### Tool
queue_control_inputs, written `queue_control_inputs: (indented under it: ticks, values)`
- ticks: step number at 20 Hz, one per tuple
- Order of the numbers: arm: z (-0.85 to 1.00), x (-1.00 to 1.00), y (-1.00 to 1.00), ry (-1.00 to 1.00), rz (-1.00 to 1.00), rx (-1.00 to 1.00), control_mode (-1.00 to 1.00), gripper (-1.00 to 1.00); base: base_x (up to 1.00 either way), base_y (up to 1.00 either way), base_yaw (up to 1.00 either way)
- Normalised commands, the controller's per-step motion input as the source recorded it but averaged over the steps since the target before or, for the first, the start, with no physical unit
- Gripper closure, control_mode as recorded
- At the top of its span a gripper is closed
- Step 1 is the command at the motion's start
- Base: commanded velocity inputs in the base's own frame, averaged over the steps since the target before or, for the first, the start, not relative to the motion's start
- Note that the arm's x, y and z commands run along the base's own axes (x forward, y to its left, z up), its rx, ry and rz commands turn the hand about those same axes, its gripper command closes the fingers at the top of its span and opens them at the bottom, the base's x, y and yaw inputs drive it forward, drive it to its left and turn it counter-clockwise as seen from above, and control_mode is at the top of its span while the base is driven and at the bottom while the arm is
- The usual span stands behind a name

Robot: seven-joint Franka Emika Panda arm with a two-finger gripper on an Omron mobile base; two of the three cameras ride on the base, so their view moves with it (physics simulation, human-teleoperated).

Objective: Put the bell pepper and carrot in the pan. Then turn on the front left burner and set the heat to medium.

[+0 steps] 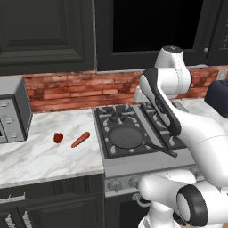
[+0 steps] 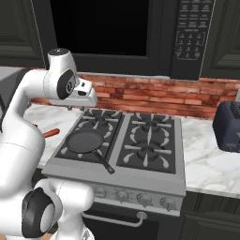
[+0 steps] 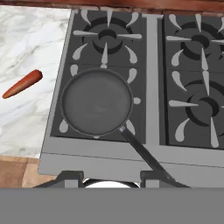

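With the pan [image 1: 126,136] empty, the first pick-up remains undone; the gripper [image 3: 111,177], seemingly parted and holding nothing, must be swung left to the bell pepper [image 1: 58,138] or carrot [image 1: 80,140] on the tabletop [image 1: 40,153].

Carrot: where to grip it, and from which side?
Judging by its pose, come straight down from above. The carrot lies flat on the marble counter, apart from the bell pepper. Grip across its middle to thicker part, fingers closing perpendicular to its long axis, which runs diagonally. The tapered tip would likely slip.
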Motion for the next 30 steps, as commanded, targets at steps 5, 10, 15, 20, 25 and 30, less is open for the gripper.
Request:
queue_control_inputs:
  ticks: [5,10,15,20,25,30]
  values:
    - [0.00,0.00,0.00,-0.01,0.00,0.00,-1.00,-1.00,0.00,0.00,0.00]
    - [0.00,0.00,0.00,0.00,0.00,0.00,-1.00,-1.00,0.00,0.00,0.00]
    - [0.00,-0.07,0.01,0.02,0.00,0.00,-1.00,-1.00,0.00,0.00,0.00]
    - [-0.01,-0.20,0.05,0.16,0.00,0.00,-1.00,-1.00,0.00,0.00,0.00]
    - [-0.09,-0.28,0.01,0.15,0.00,0.00,-1.00,-1.00,0.00,0.00,0.00]
    - [-0.03,-0.46,0.00,0.01,0.00,0.00,-1.00,-1.00,0.00,0.00,0.00]
